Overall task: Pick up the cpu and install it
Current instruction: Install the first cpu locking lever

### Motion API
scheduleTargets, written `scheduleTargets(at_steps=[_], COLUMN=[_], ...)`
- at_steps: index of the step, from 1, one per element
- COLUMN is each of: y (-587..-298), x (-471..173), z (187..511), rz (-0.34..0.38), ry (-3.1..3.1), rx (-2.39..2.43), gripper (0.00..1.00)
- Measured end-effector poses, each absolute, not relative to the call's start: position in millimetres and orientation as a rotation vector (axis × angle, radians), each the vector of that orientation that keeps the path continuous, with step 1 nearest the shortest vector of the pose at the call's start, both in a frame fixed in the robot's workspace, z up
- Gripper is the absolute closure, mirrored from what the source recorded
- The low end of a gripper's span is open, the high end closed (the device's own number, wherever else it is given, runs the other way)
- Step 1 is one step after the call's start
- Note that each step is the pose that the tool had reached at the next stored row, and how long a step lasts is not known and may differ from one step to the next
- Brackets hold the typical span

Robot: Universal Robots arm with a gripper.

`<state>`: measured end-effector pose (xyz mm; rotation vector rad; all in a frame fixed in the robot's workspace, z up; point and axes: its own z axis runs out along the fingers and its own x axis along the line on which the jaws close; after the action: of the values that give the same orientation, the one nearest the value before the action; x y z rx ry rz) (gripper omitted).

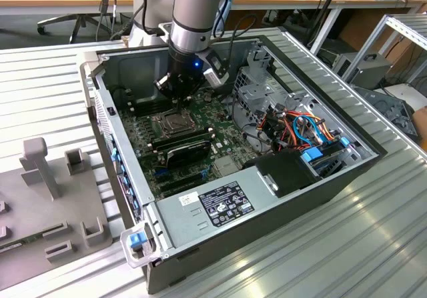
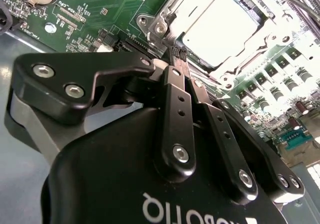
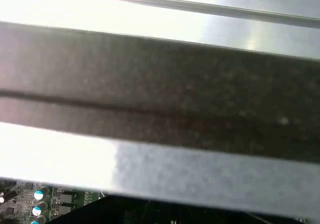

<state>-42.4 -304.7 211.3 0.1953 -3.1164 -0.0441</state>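
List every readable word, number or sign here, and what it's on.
No text reads clearly.
The white label on the case's metal cover: print too small to read.
The gripper body: white lettering, upside down and cut off.
The motherboard: white markings, too small to read.

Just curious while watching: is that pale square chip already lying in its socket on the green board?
Yes, in the second wrist view the cpu lies flat within the socket's metal frame, just beyond the tool.

Even, bright room light fills the exterior view, with the computer case (image 1: 233,198) interior shadowed. In the second wrist view glare washes out the cpu (image 2: 220,26). The first wrist view is blurred, overexposed above a dark band.
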Motion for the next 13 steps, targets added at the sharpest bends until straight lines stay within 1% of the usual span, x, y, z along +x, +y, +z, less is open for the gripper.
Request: scheduleTargets(at_steps=[13], y=[-298], x=[-53], z=[212], rz=[-0.05], ry=[-3.117], rx=[0.196], gripper=[0.89])
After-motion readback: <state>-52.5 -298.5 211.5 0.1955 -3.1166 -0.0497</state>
